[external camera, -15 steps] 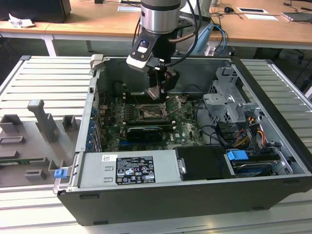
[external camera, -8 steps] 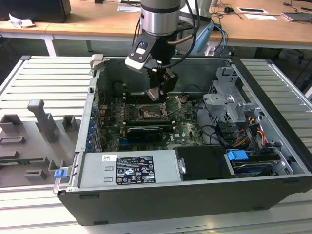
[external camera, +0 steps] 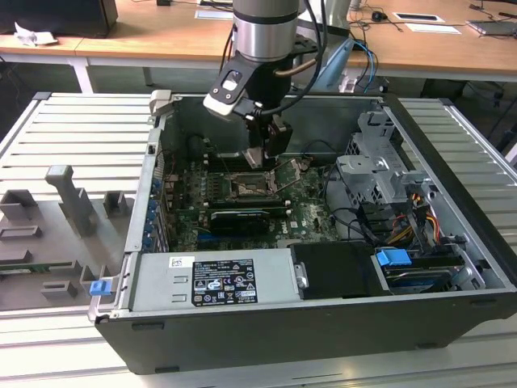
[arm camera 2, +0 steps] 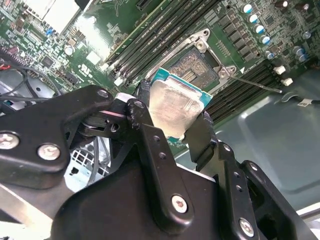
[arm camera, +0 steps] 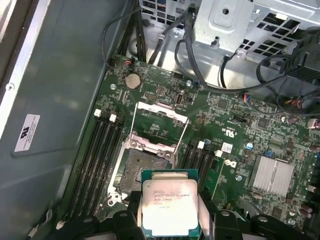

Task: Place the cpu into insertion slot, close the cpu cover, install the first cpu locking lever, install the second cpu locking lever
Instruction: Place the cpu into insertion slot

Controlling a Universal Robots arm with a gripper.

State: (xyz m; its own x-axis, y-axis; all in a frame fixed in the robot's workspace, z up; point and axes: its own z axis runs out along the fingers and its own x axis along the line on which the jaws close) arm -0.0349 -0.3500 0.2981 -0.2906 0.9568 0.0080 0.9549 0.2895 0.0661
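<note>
First wrist view: my gripper [arm camera: 171, 217] clamped on cpu [arm camera: 169, 200], flat, just short of insertion slot [arm camera: 141, 171]; cpu cover [arm camera: 162, 111] raised beyond slot.

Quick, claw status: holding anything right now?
Claw: shut on the chip, held off the board near the uncovered socket.

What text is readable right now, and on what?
Nothing reads clearly.
On the cpu, held in the pincer: printed lines, too blurred.
Black label on the power supply: too small.
White sticker on the case wall: too small.
</note>
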